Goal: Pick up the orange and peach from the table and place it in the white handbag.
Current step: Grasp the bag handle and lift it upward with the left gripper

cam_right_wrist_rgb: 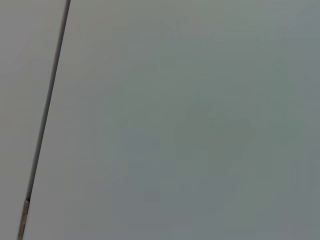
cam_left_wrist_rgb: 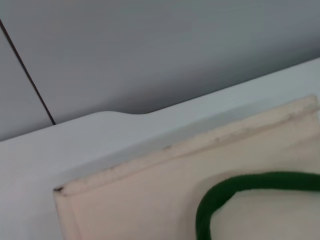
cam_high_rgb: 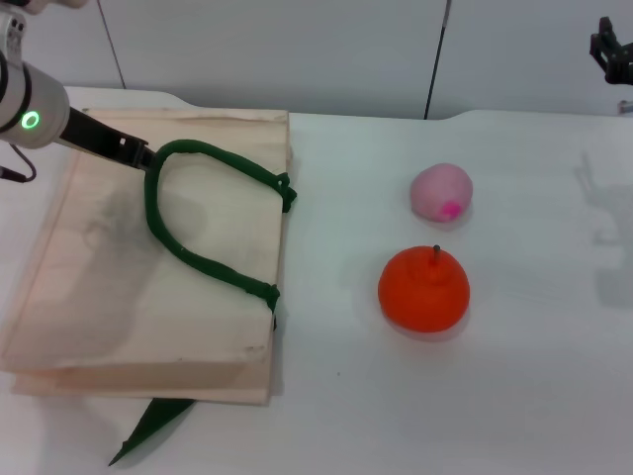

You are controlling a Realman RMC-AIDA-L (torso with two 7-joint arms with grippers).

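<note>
The large flat cream fabric handbag (cam_high_rgb: 148, 287) with dark green strap handles (cam_high_rgb: 198, 213) lies on the left of the white table (cam_high_rgb: 534, 396); the left pincer (cam_high_rgb: 138, 156) sits at the far end of the upper strap, not yet gripping it, though whether its jaws are closed I cannot tell. The bright orange-red round toy orange (cam_high_rgb: 423, 288) sits right of the bag, the smaller pale pink peach (cam_high_rgb: 441, 192) just beyond it on the far side; both lie well right of the left pincer. The right pincer (cam_high_rgb: 613, 51) hovers at the far right corner, nearer the fruits, so it seems the likelier picker; its jaw state I cannot tell. No writing is readable.
</note>
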